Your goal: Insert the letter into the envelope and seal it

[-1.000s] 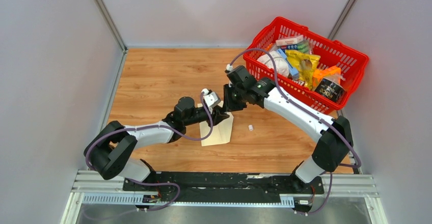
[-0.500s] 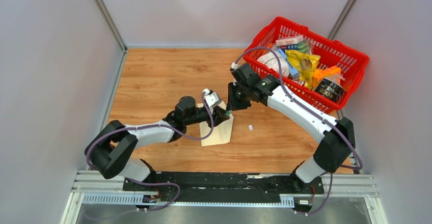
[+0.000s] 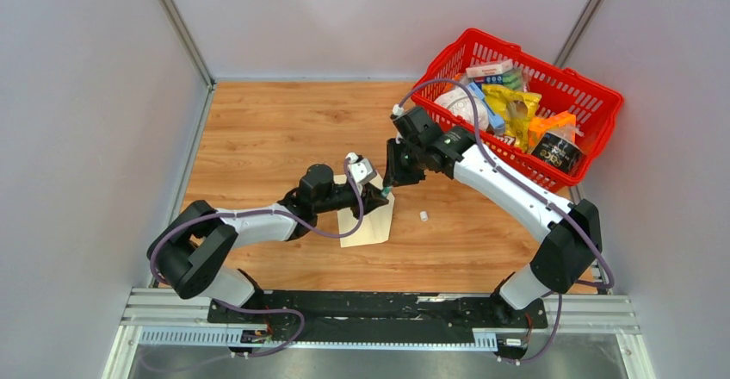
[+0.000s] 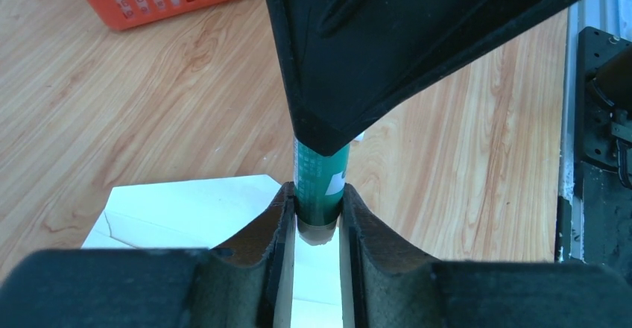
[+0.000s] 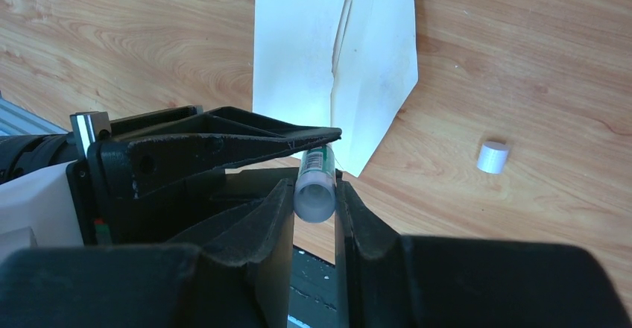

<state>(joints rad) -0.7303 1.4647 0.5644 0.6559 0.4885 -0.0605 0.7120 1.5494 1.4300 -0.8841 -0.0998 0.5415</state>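
Glue stick (image 4: 320, 183) is bridged betw. both claws: our left gripper (image 4: 319, 203) is clamped on one end and our right gripper (image 5: 314, 194) on the other, w/ the tube hanging just above the envelope (image 5: 298, 52). We judge this two-handed hold is for twisting the glue up or handing the stick over, since the small white cap (image 5: 493, 156) lies off on the table (image 3: 258, 129), right of the envelope and apart from it. The envelope lies flat w/ its pointed flap open, so it isn't sealed yet. As for the letter, we can't see a separate sheet; prob. it's inside, but we can't tell. The red basket (image 3: 603, 95) of groceries stands beyond the right arm, not in the way. The cap is the only loose bit near the flap.
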